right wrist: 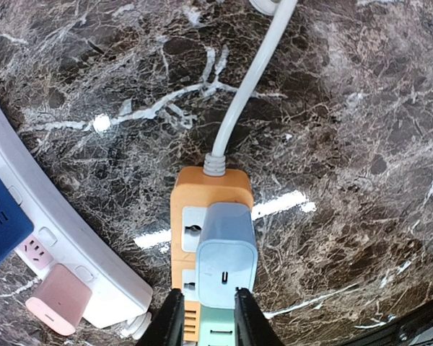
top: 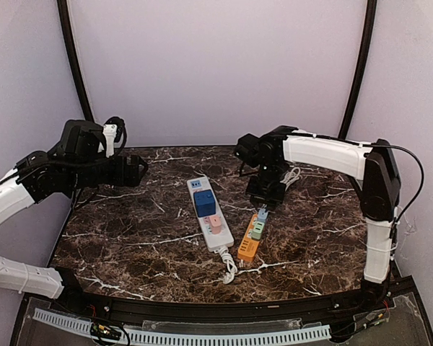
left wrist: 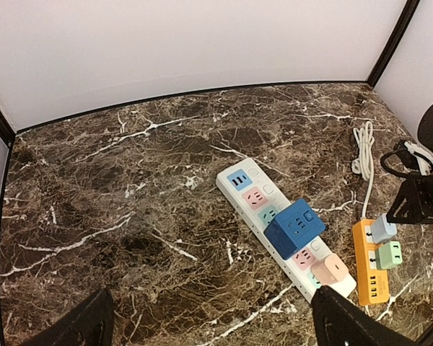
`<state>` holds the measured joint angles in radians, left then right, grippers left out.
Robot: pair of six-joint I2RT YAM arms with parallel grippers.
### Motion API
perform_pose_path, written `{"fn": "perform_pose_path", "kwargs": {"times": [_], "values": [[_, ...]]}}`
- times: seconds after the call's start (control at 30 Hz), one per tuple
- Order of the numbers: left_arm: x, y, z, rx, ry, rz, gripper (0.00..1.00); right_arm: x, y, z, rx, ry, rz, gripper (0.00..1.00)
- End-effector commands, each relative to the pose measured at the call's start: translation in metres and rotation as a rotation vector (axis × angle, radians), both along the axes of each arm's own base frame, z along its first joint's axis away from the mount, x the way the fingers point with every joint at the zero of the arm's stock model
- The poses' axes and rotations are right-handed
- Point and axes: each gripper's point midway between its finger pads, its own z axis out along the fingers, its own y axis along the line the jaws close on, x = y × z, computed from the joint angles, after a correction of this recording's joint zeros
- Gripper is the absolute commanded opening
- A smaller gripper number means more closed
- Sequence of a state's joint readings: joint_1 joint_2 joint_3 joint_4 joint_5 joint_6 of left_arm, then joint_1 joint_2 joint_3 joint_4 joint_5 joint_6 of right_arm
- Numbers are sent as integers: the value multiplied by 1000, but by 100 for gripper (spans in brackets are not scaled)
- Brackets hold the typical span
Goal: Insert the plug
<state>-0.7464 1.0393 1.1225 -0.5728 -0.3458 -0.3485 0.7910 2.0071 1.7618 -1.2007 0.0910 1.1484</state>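
A light blue plug [right wrist: 227, 252] stands upright on the orange power strip [right wrist: 209, 189], over the outlet behind a green plug [right wrist: 224, 328]. My right gripper [right wrist: 208, 297] is closing on the light blue plug, its black fingers at the lower sides. From above, the right gripper [top: 264, 200] hangs over the far end of the orange strip [top: 247, 247]. My left gripper [left wrist: 216, 317] is open and holds nothing; it hovers high over the left side of the table [top: 133, 170].
A white power strip [top: 209, 216] lies left of the orange one, carrying a dark blue cube adapter [top: 203, 202] and a pink plug [top: 215, 223]. The orange strip's white cord [right wrist: 252, 79] runs toward the back right. Dark marble table [top: 130, 238], purple walls around.
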Motion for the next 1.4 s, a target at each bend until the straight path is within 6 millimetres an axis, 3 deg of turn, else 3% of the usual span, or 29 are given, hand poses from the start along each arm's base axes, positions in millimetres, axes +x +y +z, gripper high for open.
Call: {"fn": "perform_pose_path", "kwargs": {"times": [0.0,0.17,0.33,0.6,0.87,1.13,1.37], "values": [[-5,6,-2,24,-8,1,96,-7,-13,11,-3,-12,-15,20],[-8,10,-4,33,-6,2,96,-6,-17,2,-24,-5,-20,9],[-9,10,-6,40,0,-4,96,-2,-10,-11,-19,1,0,4],[-9,11,-9,50,4,-4,96,-15,-18,-34,-53,61,-4,2],[-11,14,-12,46,8,9,96,-21,-21,-43,-65,94,2,2],[-13,17,-12,46,5,11,96,-12,-20,-21,-63,42,4,6],[-15,18,-9,47,-2,4,96,6,-23,36,-52,-83,3,17]]}}
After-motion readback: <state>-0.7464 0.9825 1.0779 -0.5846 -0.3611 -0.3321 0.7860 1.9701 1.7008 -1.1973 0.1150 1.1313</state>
